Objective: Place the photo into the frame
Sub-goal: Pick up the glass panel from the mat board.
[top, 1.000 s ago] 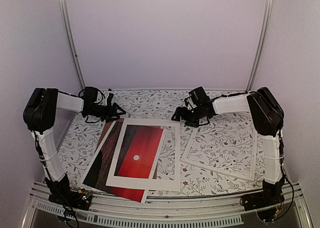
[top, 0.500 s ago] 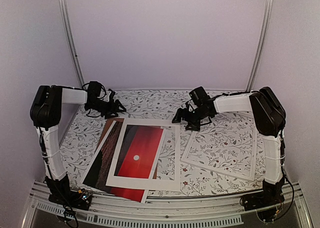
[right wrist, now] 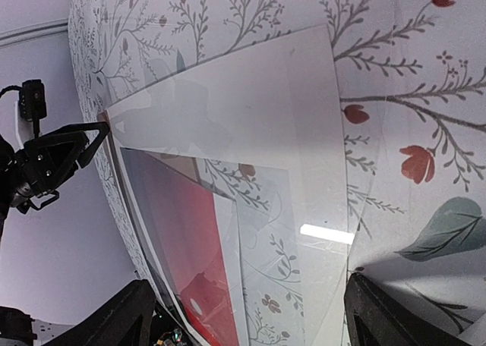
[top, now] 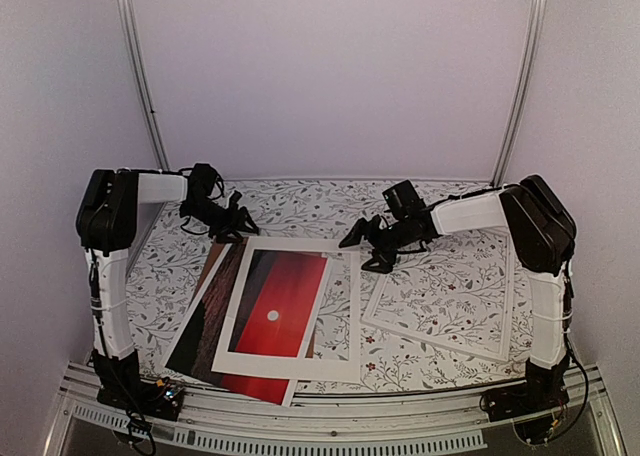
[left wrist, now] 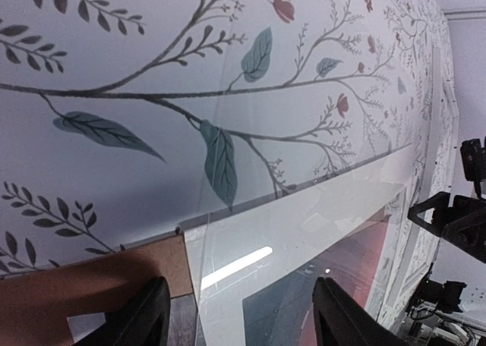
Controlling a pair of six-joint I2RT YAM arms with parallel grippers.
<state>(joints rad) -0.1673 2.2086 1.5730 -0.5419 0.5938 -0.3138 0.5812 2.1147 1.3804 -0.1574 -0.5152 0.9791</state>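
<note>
Shows a matt, smooth floral tablecloth (top: 300,204) and, over the matt card of the white window mat (top: 270,364), a glossy clear sheet (left wrist: 235,264) with a bright strip of reflected light. Reads as dull, fibrous brown board at the backing board (left wrist: 83,293) and smooth paper at the photo (top: 258,384). Looks like matt black plastic on the left gripper (left wrist: 239,285) and right gripper (right wrist: 247,281).

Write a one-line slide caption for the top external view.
Left gripper and right gripper, both open, poised at far corners of the mat; photo beneath, frame alongside.
</note>
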